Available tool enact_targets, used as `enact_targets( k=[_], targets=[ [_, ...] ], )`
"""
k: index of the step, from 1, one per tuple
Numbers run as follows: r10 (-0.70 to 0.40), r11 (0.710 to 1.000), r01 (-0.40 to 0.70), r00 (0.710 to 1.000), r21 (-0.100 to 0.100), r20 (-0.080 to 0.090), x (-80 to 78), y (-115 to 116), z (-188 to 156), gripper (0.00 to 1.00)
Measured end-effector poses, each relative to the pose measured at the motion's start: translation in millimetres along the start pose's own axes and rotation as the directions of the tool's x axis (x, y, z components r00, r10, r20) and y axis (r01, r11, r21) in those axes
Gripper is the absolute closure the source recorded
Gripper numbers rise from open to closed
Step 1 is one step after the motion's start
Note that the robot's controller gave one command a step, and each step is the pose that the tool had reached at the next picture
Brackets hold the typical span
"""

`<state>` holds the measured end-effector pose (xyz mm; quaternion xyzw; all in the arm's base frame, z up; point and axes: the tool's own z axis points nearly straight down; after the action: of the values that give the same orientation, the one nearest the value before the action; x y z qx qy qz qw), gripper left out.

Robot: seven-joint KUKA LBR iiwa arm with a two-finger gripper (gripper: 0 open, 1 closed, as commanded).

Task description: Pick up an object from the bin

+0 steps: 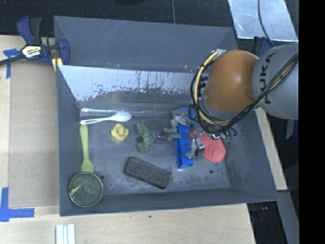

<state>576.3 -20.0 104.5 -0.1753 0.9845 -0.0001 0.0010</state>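
Blue plastic piece (183, 149) lies right of centre in the bin (142, 44), a red lump (215, 151) just beside it. My gripper (199, 140) hangs low between the two, under the orange cover (228, 80); spread or closed, I cannot tell. I judge this the approach. Next: commit to one and clamp it, clear of the green toy (144, 138).

Blue plastic toy (183, 149), lying flat, right of centre
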Motion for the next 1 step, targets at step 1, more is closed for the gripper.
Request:
enact_targets(
  k=[1],
  targets=[
    [-0.42, 0.908, 0.42, 0.908, 0.006, 0.006, -3.7, 5.1, -5.2, 0.0]
  ],
)
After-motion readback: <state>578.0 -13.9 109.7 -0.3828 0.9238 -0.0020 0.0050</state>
